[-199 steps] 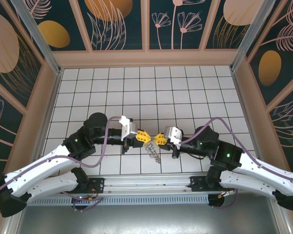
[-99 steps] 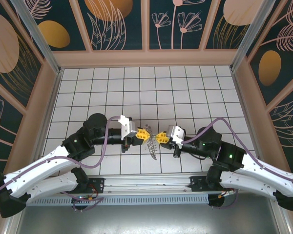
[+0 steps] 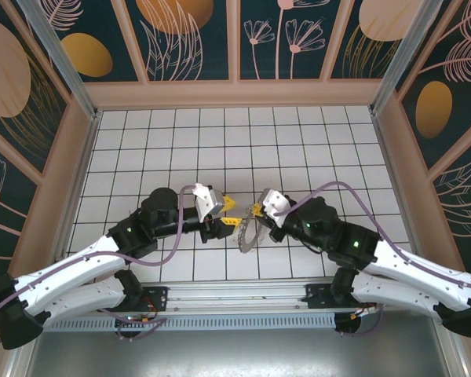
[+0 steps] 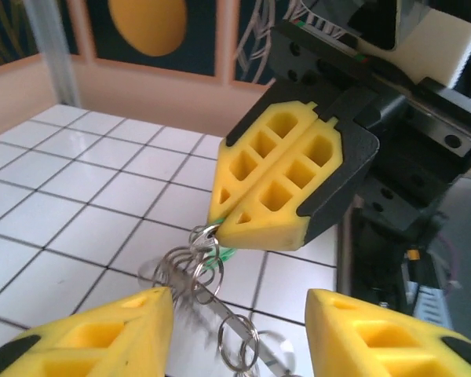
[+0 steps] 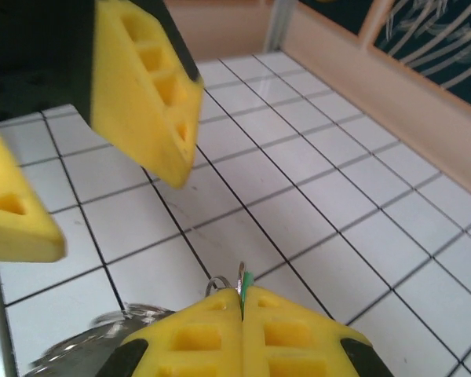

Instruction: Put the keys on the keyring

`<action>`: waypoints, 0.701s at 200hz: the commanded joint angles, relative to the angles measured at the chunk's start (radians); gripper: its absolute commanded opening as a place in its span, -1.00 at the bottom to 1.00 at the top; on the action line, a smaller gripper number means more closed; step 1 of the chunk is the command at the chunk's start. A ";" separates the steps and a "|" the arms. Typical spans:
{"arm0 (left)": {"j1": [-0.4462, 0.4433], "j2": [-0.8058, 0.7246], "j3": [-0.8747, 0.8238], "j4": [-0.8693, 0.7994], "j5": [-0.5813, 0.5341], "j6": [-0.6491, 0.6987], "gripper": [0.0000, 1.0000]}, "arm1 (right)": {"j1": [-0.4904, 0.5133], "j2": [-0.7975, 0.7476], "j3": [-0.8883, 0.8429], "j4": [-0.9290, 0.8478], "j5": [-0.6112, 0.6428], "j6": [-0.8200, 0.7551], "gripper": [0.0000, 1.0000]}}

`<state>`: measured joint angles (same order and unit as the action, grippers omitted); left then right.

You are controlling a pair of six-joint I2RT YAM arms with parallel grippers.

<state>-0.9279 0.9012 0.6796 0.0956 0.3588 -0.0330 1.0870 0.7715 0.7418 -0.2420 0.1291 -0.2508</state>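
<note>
Threading step: right claw (image 4: 286, 177), frame ctr, pinched keyring (image 4: 205, 236) by green key (image 4: 223, 253); left claw (image 4: 237, 302) spread, bottom edge. Next prob. needs right to carry ring off and lay it down.

1. The pads (image 4: 282, 181) of the right gripper (image 4: 217, 229) are matt yellow and foam-like, moulded with open cells; their backing is smooth black plastic.
2. The keyring (image 3: 246, 237) below that gripper is thin bare metal, bright and polished.
3. The green-headed key (image 5: 247, 280) at that gripper's tips shows as a matt green sliver, plastic by its look.
4. The tiled floor (image 4: 71, 181) under that gripper is glossy white and reflects light, with dark matt joints.
5. The arm shells (image 3: 71, 275) are smooth white plastic with a slight sheen.
</note>
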 commanded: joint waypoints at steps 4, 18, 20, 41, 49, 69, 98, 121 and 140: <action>0.002 -0.022 -0.054 0.085 -0.152 -0.085 0.04 | -0.086 0.061 0.071 -0.019 -0.006 0.053 -1.00; 0.003 -0.027 -0.092 0.123 -0.200 -0.118 0.06 | -0.152 0.106 0.089 -0.026 -0.044 0.066 -1.00; 0.002 -0.027 -0.098 0.129 -0.207 -0.122 0.06 | -0.161 0.113 0.092 -0.026 -0.048 0.065 -1.00; 0.002 -0.020 -0.150 0.196 -0.265 -0.160 0.10 | -0.258 0.194 0.130 -0.027 -0.096 0.067 -1.00; 0.003 -0.014 -0.163 0.211 -0.292 -0.164 0.11 | -0.291 0.228 0.150 -0.027 -0.109 0.067 -1.00; 0.003 0.010 -0.178 0.237 -0.364 -0.169 0.13 | -0.377 0.314 0.199 -0.008 -0.155 0.065 -1.00; 0.003 0.061 -0.179 0.270 -0.411 -0.165 0.14 | -0.507 0.462 0.278 0.034 -0.257 0.070 -1.00; 0.002 0.092 -0.180 0.307 -0.411 -0.169 0.14 | -0.572 0.575 0.353 0.059 -0.295 0.066 -1.00; 0.003 0.105 -0.178 0.320 -0.420 -0.160 0.15 | -0.612 0.656 0.428 0.066 -0.316 0.061 -1.00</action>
<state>-0.9279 0.9916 0.5049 0.3389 -0.0257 -0.1856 0.5213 1.3590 1.0641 -0.2569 -0.1165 -0.1989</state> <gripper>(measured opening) 0.573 0.059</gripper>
